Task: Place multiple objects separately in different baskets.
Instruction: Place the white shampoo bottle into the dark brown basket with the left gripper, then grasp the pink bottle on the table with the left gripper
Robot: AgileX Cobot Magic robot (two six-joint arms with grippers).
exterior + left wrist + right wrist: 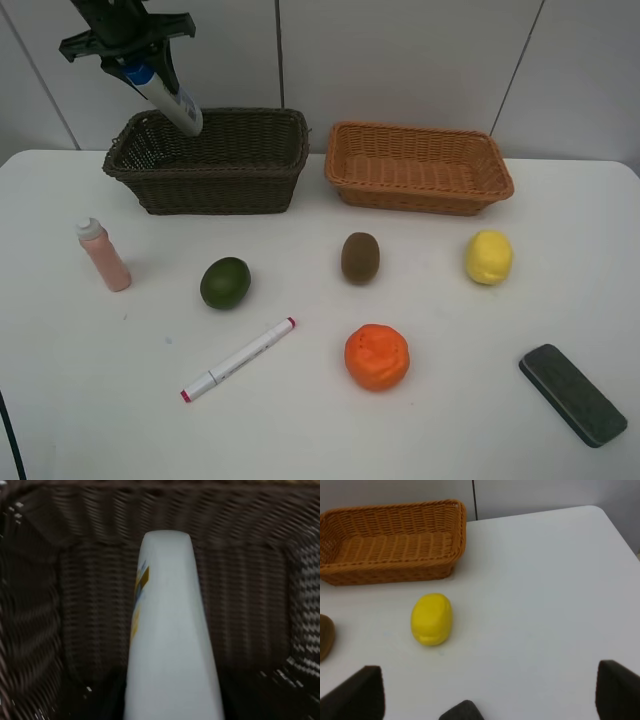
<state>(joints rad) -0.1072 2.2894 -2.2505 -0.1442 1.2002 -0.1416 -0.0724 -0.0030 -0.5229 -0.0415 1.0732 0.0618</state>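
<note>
My left gripper (138, 62) is shut on the cap end of the white blue-capped bottle (172, 100), which slants down into the dark brown basket (205, 165). In the left wrist view the bottle (170, 630) hangs inside the basket's dark weave (250, 605). The light orange basket (420, 168) holds nothing. On the table lie the pink bottle (103, 255), lime (225, 283), kiwi (360, 257), lemon (488, 257), orange (377, 357), marker (238, 359) and eraser (572, 393). My right gripper (487, 695) is open above the table, short of the lemon (432, 618).
The right wrist view also shows the orange basket (390, 540), an edge of the kiwi (325, 635) and a corner of the eraser (462, 712). A white wall stands behind the baskets. The white table (80, 400) runs on beyond the eraser.
</note>
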